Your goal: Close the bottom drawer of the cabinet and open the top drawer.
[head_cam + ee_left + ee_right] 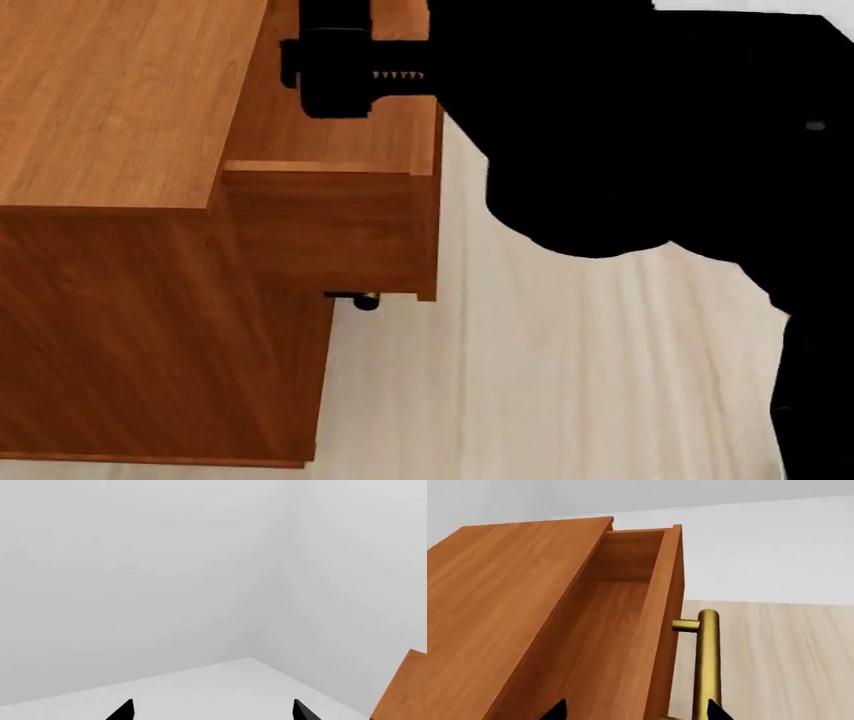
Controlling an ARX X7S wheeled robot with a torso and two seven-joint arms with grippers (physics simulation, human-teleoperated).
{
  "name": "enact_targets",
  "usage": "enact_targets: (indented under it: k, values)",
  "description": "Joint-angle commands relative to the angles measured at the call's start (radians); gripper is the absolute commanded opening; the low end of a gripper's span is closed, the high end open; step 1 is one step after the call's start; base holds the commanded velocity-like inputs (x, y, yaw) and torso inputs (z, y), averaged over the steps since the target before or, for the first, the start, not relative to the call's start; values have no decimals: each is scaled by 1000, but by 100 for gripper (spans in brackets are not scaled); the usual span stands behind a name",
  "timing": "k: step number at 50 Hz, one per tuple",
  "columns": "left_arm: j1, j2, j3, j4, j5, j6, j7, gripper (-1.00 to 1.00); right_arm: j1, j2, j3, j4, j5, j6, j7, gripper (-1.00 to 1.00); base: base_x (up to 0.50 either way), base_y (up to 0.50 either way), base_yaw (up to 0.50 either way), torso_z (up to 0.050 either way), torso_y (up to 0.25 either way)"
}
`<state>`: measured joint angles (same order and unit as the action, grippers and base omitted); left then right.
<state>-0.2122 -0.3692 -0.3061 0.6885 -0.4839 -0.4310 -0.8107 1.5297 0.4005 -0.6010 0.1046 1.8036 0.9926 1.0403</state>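
The cabinet (120, 90) stands at the left of the head view, with the top drawer (334, 230) pulled out to the right. In the right wrist view the top drawer (620, 630) is open and empty beside the cabinet top (500, 605). Its brass handle (707, 665) runs along the drawer front. My right gripper (635, 711) is open, its tips spread wide, with the drawer front and handle between them. My left gripper (213, 711) is open and empty, facing white walls. The bottom drawer is hidden; no lower drawer juts out past the cabinet front.
My right arm (601, 130) fills the right of the head view as a black mass. A small handle end (355, 299) shows under the top drawer. A cabinet corner (403, 690) shows in the left wrist view. Pale wood floor (534, 380) lies in front.
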Motion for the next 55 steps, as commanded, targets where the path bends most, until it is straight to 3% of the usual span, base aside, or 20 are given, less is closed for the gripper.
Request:
enact_targets:
  k: [1,24,55]
  values:
    - [2,0,0,-1,-3,5,0,100,-8,7,-64,94,13,43,84,100,0,0,0,0,0]
    - [3,-4,-4,4,-19,4,-3,100,34,148,-144,179,-101,110,190,100,0,0,-1,0,0]
    - [10,-4,-2,1,-20,23,-1,100,45,385,-83,127,8,146,368,100,0,0,-3,0,4]
